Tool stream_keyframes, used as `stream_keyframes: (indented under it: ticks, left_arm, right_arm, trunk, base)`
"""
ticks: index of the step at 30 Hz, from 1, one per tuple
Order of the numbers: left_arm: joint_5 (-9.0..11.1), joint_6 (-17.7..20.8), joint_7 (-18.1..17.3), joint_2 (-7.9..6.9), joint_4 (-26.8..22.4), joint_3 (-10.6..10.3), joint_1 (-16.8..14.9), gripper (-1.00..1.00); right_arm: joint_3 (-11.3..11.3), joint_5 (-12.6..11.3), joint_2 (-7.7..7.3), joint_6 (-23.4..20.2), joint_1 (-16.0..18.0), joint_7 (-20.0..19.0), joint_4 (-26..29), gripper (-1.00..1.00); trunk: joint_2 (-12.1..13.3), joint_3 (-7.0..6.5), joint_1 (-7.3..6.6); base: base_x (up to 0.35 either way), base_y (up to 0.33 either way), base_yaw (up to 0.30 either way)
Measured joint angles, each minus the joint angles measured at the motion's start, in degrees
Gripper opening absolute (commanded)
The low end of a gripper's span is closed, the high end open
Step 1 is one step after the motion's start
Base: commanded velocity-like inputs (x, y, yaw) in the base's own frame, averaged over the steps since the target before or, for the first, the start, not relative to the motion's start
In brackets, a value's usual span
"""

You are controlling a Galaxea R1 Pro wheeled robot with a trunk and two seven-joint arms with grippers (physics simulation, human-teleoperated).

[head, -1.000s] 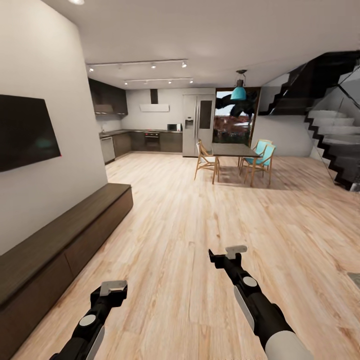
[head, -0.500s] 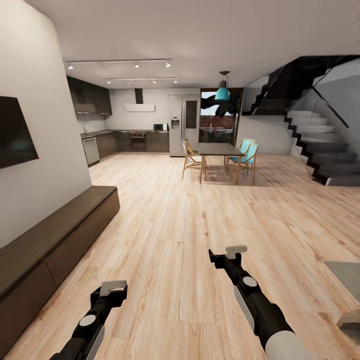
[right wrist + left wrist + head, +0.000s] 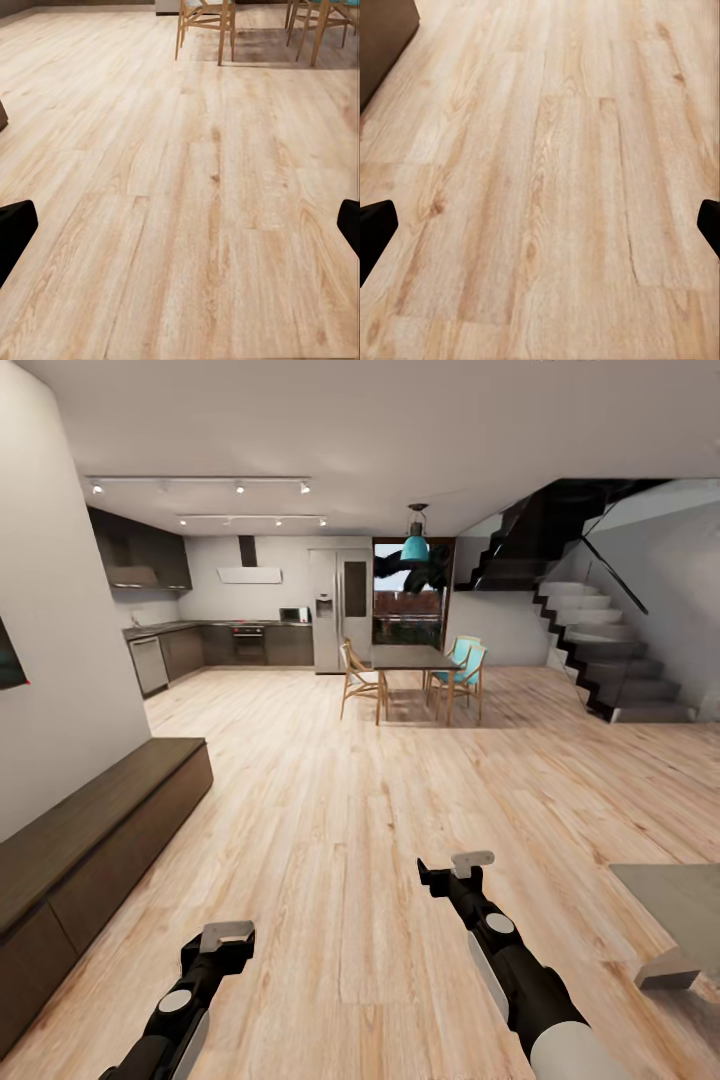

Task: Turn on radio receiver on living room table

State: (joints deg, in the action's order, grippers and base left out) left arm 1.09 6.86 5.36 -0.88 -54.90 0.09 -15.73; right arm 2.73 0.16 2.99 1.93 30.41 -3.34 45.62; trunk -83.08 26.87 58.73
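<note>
The radio receiver is out of view. A corner of the low table (image 3: 676, 898), with its glossy grey top and a short leg, enters the head view at the lower right. Both arms hang low over the light wood floor. My left gripper (image 3: 228, 933) is open, and its dark fingertips (image 3: 375, 232) stand far apart over bare planks. Left of the table corner, my right gripper (image 3: 471, 858) is also open, with wide-set fingertips (image 3: 15, 229) and nothing between them.
A long dark low cabinet (image 3: 95, 835) runs along the left wall. Far ahead stand a dark dining table (image 3: 410, 657) with wooden and turquoise chairs, the dark-cabinet kitchen (image 3: 220, 643) and a fridge (image 3: 340, 610). A black staircase (image 3: 605, 660) rises at the right.
The camera has swung to the right: the wall screen has nearly left the picture and more of the grey table shows at the lower right. The arms hold the same pose.
</note>
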Motion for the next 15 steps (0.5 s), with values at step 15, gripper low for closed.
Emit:
stream_keyframes:
  ticks: [15]
  left_arm:
    - [0.0,-0.2,-0.1,0.0,1.7,0.0,0.0,1.0]
  right_arm:
    - [0.0,0.0,0.02,0.0,0.0,0.0,-0.2,1.0]
  trunk:
    - [0.0,0.0,0.0]
  base:
    - [0.0,0.0,-0.107]
